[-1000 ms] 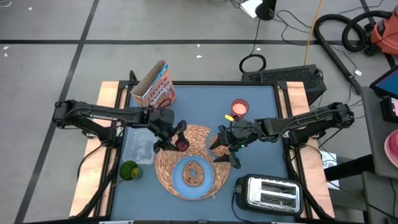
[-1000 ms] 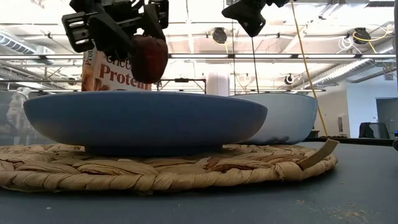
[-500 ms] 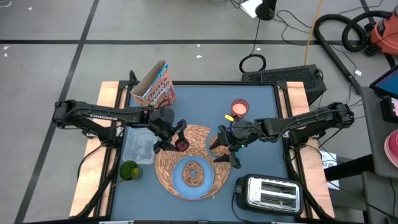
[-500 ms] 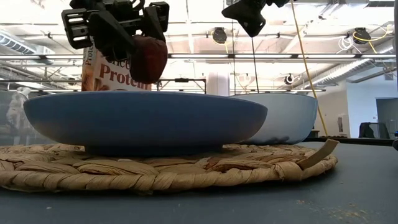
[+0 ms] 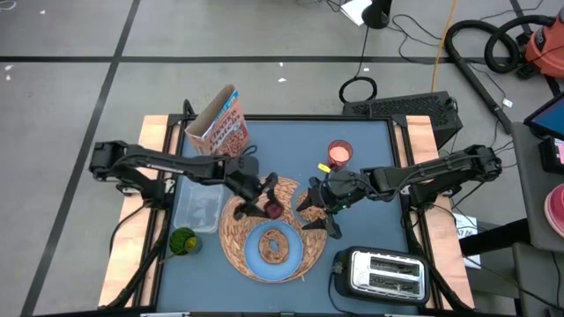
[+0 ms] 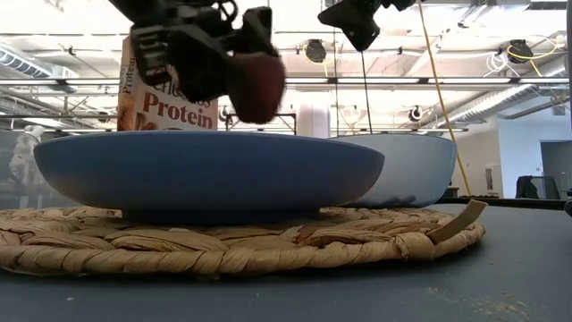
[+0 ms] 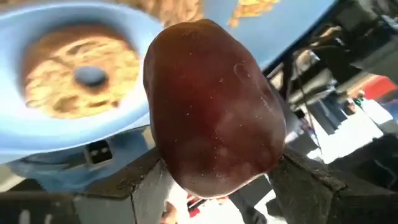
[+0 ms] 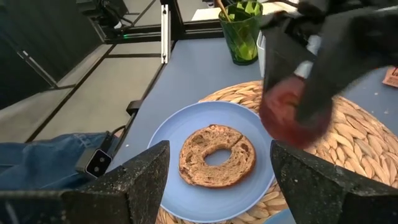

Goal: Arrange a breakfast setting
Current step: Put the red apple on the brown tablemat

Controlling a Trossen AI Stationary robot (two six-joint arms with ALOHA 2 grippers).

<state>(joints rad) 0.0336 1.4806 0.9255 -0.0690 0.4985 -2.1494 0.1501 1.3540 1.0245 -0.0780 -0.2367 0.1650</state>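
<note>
High view: your L gripper pinches the dark-red fruit above the straw placemat, just beyond the blue plate w/ the bagel. R gripper hangs spread, empty, at the mat's right edge. Cereal box stands at the table's far-left corner.

Low view: left hand and dark-red item were motion-blurred; cereal box was mostly hidden behind them and the plate. Right hand was cut off at 12 o'clock. Left wrist view: dark-red item blocked the middle of the frame; plate was cropped at 9 o'clock. Right wrist view: left hand was smeared.
</note>
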